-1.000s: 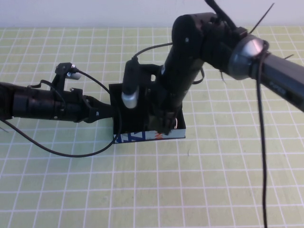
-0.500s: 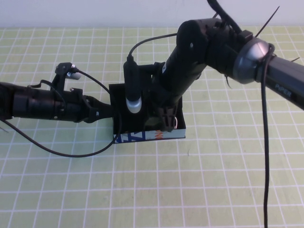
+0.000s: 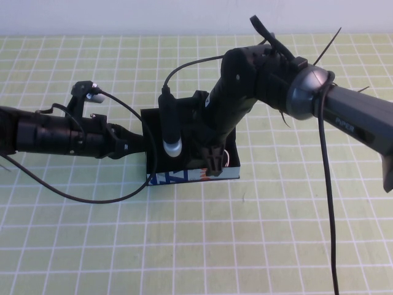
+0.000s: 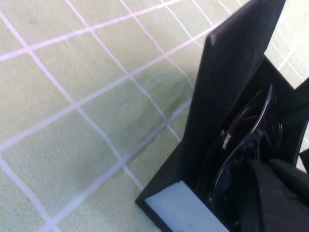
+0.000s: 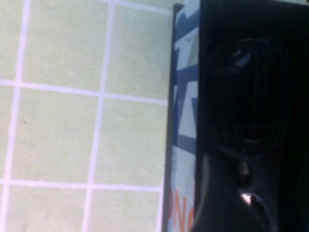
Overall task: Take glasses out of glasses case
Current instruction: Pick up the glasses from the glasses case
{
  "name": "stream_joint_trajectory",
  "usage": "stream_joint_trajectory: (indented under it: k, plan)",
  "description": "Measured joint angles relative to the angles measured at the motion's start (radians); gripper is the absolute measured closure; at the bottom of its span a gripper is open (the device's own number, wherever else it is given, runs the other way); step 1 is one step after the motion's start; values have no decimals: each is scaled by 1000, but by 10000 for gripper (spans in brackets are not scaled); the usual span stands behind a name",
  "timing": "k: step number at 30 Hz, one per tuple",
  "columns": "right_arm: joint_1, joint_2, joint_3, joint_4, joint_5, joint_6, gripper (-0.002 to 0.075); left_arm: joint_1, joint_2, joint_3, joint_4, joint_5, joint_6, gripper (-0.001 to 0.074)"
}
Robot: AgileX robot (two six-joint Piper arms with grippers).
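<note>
Blue-orange lettering, unreadable, fronts the glasses case [image 3: 195,176].

We see two arms built of matte black cylindrical links. The right arm's elbow joint is capped by a rounded grey housing, and white lettering runs along its dark forearm. Thin black cables loop loosely beside both arms; black cable-tie ends project from the right one. A silver-tipped black cylinder sits near the right gripper [image 3: 214,161]. The left gripper [image 3: 140,145] is black, on a ribbed black link.
</note>
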Motion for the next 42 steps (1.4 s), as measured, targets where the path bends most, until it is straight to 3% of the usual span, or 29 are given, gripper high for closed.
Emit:
stream_joint_trajectory:
  k: [42]
  plan:
    - [-5, 63, 0, -35, -54, 0, 433, 0, 0, 0, 0, 0, 0, 739]
